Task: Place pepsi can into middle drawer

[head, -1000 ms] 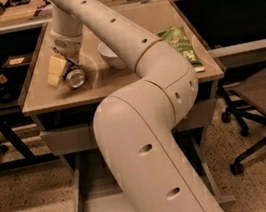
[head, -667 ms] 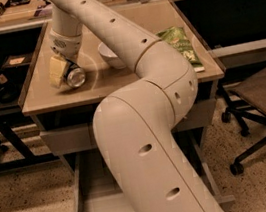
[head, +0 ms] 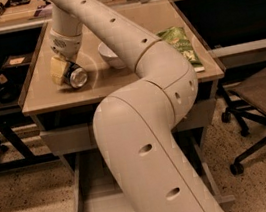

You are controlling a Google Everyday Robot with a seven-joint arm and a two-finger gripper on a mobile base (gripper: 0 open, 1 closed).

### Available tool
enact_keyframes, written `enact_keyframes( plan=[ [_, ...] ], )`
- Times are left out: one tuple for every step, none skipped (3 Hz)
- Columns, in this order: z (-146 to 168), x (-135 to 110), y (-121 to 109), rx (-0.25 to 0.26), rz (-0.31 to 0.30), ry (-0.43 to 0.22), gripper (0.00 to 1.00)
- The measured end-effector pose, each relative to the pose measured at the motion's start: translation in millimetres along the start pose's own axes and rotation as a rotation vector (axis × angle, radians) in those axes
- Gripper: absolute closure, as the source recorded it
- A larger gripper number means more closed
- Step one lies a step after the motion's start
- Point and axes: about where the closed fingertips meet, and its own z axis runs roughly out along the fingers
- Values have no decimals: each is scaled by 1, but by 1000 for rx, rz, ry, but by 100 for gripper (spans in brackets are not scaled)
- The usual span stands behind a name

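Nearest us, the middle drawer (head: pixel 97 208) sits pulled open, no can in it yet. Up on the tabletop by the left edge, the pepsi can (head: pixel 76 78) lies on its side, silver end facing the front edge. The gripper (head: pixel 66 72) is right on it from the back-left, and I can't tell whether it's clamped. The bowl (head: pixel 112 55) is just beyond.

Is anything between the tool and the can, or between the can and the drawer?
Nothing between them: the tool is right at the can on the table. Toward the drawer, open below, only the arm covers its right side.
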Motion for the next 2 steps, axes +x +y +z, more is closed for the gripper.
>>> enact_keyframes(
  plan=[
    [0, 0, 0, 0, 0, 0, 100],
    [0, 0, 0, 0, 0, 0, 100]
  ],
)
